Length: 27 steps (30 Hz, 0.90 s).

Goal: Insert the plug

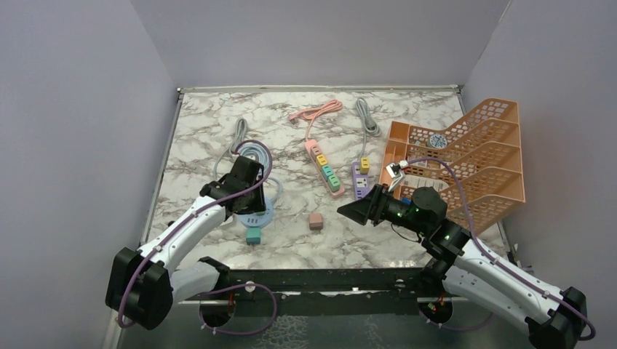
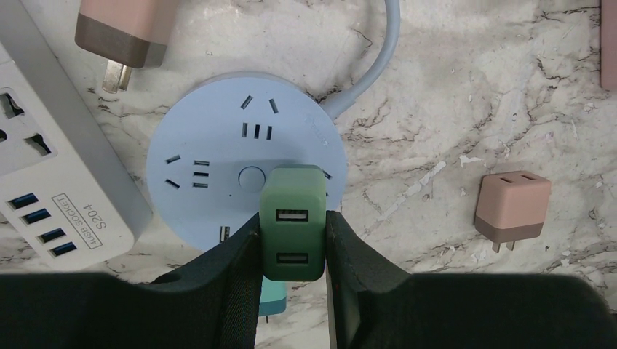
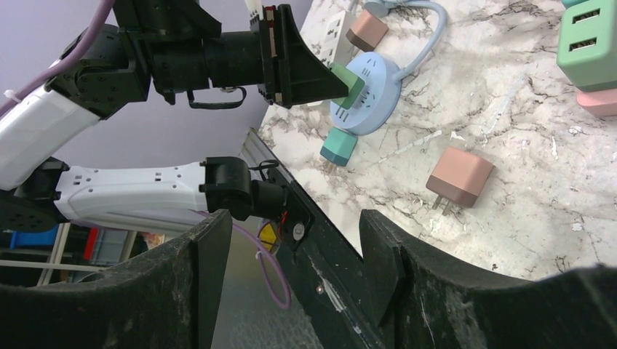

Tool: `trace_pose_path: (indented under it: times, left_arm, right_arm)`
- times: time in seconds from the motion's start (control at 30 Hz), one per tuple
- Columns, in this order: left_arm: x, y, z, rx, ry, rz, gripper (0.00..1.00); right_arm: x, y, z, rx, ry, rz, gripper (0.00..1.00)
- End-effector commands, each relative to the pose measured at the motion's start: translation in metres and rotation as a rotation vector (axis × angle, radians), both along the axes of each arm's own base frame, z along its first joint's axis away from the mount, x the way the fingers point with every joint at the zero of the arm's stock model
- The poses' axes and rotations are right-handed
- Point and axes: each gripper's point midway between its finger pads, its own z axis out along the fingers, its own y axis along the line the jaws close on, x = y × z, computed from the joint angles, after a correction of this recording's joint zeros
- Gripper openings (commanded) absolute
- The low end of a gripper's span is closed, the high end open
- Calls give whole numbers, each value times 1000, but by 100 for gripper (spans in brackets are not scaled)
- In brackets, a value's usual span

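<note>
While left tool [image 2: 292, 231] pinches plug [image 2: 291, 195] (green), right tool [image 3: 295, 233] gapes; blue hub [image 2: 211, 138] beneath.

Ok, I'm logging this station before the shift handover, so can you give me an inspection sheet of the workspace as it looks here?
Surface: white-and-grey marble-patterned tabletop.
Job's things: green two-port USB charger plug over the right part of the round pale-blue socket hub; seating unclear.
Clutter: teal cube plug, pink cube plug, white power strip, pink power strip, purple power strip, orange plastic file rack.
Tools: left tool shut on the green plug; right tool open, holding nothing.
Cables: pale-blue hub cord; grey strip cord and pink strip cord at the back.
Surroundings: plain lavender walls.
</note>
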Motion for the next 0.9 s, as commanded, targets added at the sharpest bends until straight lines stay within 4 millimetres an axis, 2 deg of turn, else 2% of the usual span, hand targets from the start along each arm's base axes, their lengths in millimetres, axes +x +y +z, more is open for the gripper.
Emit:
trace_pose_path:
  times: [0.0, 0.17, 0.57, 0.7, 0.87]
  left_arm:
    - [-2, -6, -7, -61, -16, 20, 0]
    - [-2, -14, -6, -138, -59, 46, 0]
    - [4, -57, 5, -333, -65, 10, 0]
    - [11, -57, 12, -314, -84, 6, 0]
    - [11, -42, 17, -210, -82, 29, 0]
  right_arm:
    - [2, 1, 5, 8, -47, 0, 64]
    - [3, 1, 3, 1, -54, 3, 64]
    - [4, -1, 0, -17, -66, -6, 64]
    - [4, -3, 0, -25, -70, -12, 64]
    - [3, -4, 0, -28, -72, -13, 64]
